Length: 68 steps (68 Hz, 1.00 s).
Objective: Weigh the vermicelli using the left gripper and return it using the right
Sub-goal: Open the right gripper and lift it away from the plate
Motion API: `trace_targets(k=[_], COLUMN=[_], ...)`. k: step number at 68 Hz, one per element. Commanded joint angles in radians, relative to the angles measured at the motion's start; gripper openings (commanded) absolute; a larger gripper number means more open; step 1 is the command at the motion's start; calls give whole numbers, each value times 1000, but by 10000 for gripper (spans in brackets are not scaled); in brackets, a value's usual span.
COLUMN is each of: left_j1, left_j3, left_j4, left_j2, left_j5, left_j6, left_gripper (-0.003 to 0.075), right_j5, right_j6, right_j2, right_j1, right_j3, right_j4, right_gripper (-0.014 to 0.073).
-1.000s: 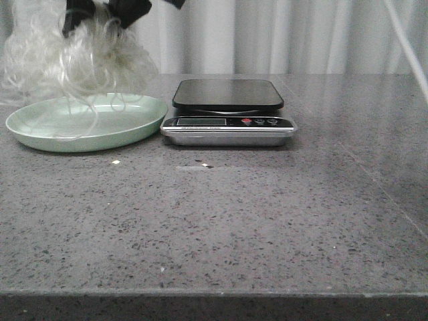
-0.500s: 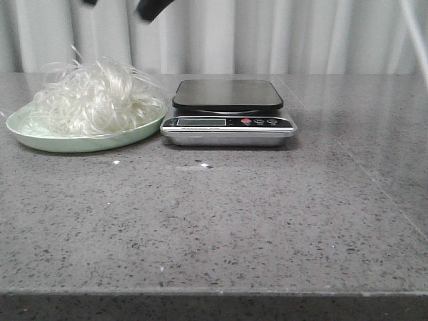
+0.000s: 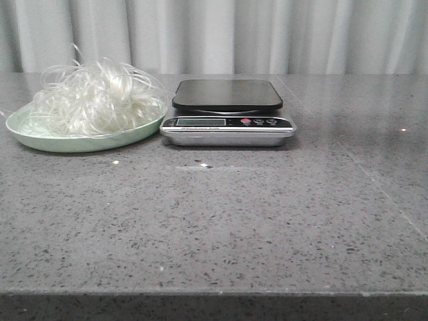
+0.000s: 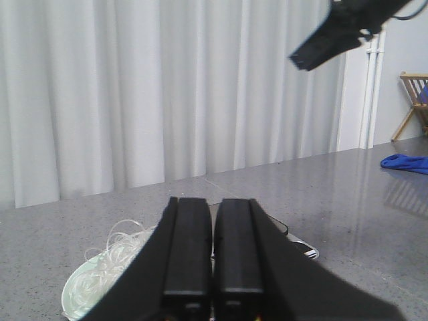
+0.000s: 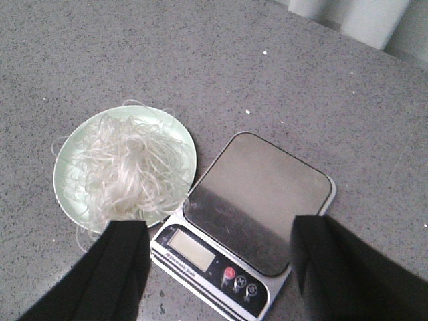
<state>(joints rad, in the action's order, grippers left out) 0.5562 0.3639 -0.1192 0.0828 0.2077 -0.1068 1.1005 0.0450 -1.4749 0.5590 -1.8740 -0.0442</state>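
Observation:
The white vermicelli (image 3: 97,100) lies in a loose heap on the pale green plate (image 3: 80,142) at the back left. Right of the plate stands the kitchen scale (image 3: 227,110), its black platform bare. Neither gripper shows in the front view. My left gripper (image 4: 212,200) is shut and empty, held above the table with the vermicelli (image 4: 107,261) and the scale (image 4: 304,251) below it. My right gripper (image 5: 219,227) is wide open and empty, high over the scale (image 5: 261,194) and the vermicelli (image 5: 130,167). A black part of the right arm (image 4: 341,33) shows in the left wrist view.
Small crumbs (image 3: 116,162) lie on the grey speckled table in front of the plate and scale. A white curtain hangs behind the table. A blue cloth (image 4: 404,162) and a wooden rack (image 4: 414,93) are far off to the right.
A gripper held the vermicelli above the plate, let it drop onto the plate, then rose out of the front view. The vermicelli now rests on the plate.

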Motion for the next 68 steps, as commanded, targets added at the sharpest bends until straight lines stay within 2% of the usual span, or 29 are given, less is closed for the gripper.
trace_targets(k=[1, 20, 33, 44, 53, 58, 61, 67, 68], left_j1=[2, 2, 2, 2, 2, 2, 2, 2, 2], left_j3=[24, 24, 24, 24, 24, 24, 24, 24, 24], left_j4=[-11, -11, -11, -11, -11, -11, -11, -11, -11], left_j2=[11, 11, 11, 11, 11, 11, 11, 11, 11], left_j5=[-77, -75, -75, -75, -75, -75, -75, -75, -75], left_j6=[1, 1, 1, 1, 1, 1, 1, 1, 1], left_gripper=[127, 127, 127, 127, 127, 127, 127, 127, 127], right_j5=[-181, -471, -686, -778, -801, -801, -795, -782, -782], right_j6=[-10, -10, -10, -10, -10, -10, -10, -10, -10], right_j2=[194, 665, 988, 1204, 1303, 1327, 1329, 1329, 1329], right_j1=[-5, -5, -5, -5, -5, -5, -5, -5, -5], right_j3=[179, 764, 1096, 1277, 1356, 1376, 1379, 1379, 1379], right_j4=[19, 18, 18, 20, 20, 21, 21, 24, 24], right_gripper=[545, 545, 545, 545, 539, 461, 368, 122, 120])
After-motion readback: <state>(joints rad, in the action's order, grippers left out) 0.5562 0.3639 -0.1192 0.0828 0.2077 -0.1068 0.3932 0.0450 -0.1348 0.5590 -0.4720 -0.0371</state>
